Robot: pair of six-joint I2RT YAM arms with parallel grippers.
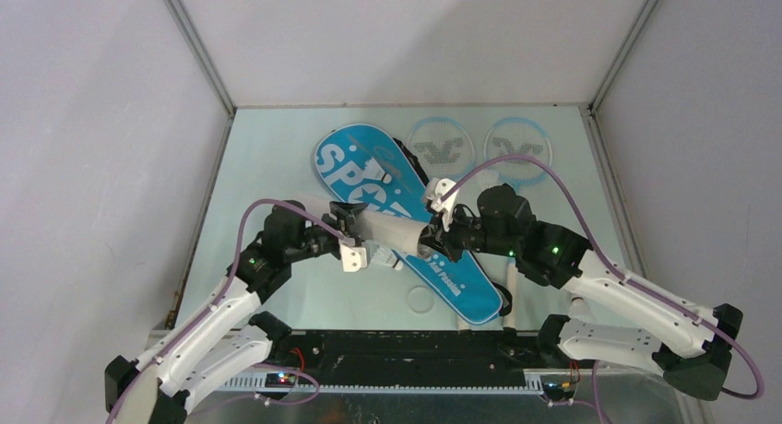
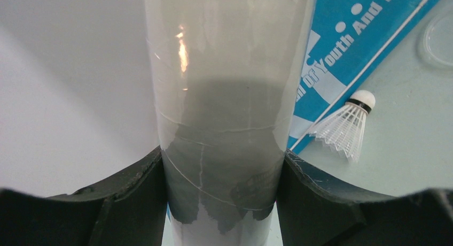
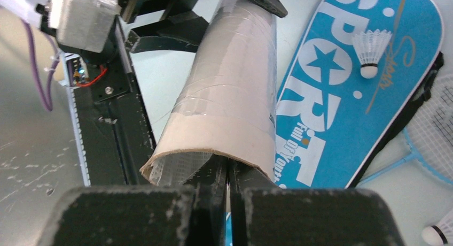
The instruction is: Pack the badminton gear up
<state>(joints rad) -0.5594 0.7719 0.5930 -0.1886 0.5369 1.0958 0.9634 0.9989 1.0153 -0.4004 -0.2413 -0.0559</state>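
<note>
My left gripper [image 1: 349,235] [image 2: 221,203] is shut on the long white tube [image 1: 387,229] [image 2: 224,96], which lies level above the blue "SPORT" bag [image 1: 461,286] [image 3: 342,107]. The shut right gripper [image 1: 432,240] [image 3: 228,174] has its fingertips just inside the tube's [image 3: 229,96] open mouth. A white mesh skirt [image 3: 176,166] shows inside that mouth. One shuttlecock [image 1: 373,172] [image 3: 370,51] rests on the bag, another [image 1: 385,257] [image 2: 347,125] on the table beside it. Two light-blue rackets [image 1: 441,146] [image 1: 517,146] lie at the back.
A clear round lid [image 1: 420,300] [image 2: 440,40] lies on the table near the bag's lower end. Another shuttlecock [image 3: 438,232] sits by a racket [image 3: 432,133]. White walls close in the table at the back and both sides.
</note>
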